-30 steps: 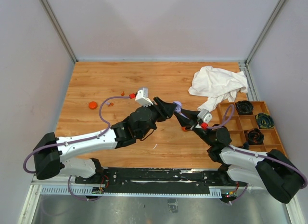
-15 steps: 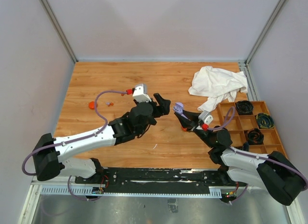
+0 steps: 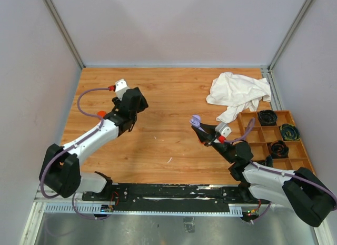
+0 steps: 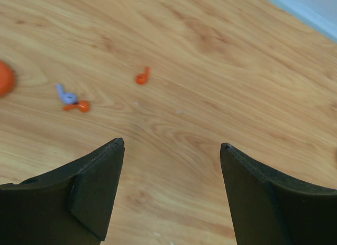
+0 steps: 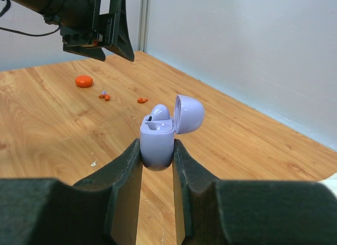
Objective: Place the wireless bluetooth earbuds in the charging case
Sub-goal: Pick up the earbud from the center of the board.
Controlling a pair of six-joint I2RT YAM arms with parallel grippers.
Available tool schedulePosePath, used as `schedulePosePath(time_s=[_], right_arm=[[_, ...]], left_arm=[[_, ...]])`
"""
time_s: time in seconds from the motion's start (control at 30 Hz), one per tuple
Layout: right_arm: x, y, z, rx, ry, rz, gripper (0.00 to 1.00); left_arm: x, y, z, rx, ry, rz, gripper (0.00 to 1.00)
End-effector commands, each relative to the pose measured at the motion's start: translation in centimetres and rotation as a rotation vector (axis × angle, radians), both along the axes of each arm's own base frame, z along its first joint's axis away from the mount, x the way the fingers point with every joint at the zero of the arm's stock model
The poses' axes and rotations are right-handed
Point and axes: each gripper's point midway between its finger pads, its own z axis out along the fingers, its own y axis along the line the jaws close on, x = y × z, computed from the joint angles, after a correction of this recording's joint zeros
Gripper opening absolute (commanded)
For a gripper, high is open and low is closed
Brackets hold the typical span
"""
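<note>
My right gripper is shut on the lavender charging case, held upright above the table with its lid flipped open. One lavender earbud sits in a socket of the case. My left gripper is open and empty, well above the wood at the left back. Ahead of it lie an orange-red earbud and, further left, a lavender earbud touching another orange-red one. These loose earbuds also show small in the right wrist view.
An orange-red disc lies left of the loose earbuds, also seen from the right wrist. A crumpled white cloth lies at the back right. An orange compartment tray with black coiled items stands at the right edge.
My left gripper opened beside the case and swung away to the left back of the table. The right gripper kept the case almost still.
</note>
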Motion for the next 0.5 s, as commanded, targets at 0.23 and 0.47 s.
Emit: schedulePosePath(time_s=[0.23, 0.47], right_arm=[[0.0, 0.6, -0.4, -0.009, 0.003, 0.013, 0.11], [0.1, 0.8, -0.8, -0.017, 0.014, 0.015, 0.11]], left_arm=[[4.9, 9.4, -7.0, -0.022, 0.185, 0.115, 0.79], [7.6, 11.6, -10.0, -0.081, 0.266, 0.117, 0.78]])
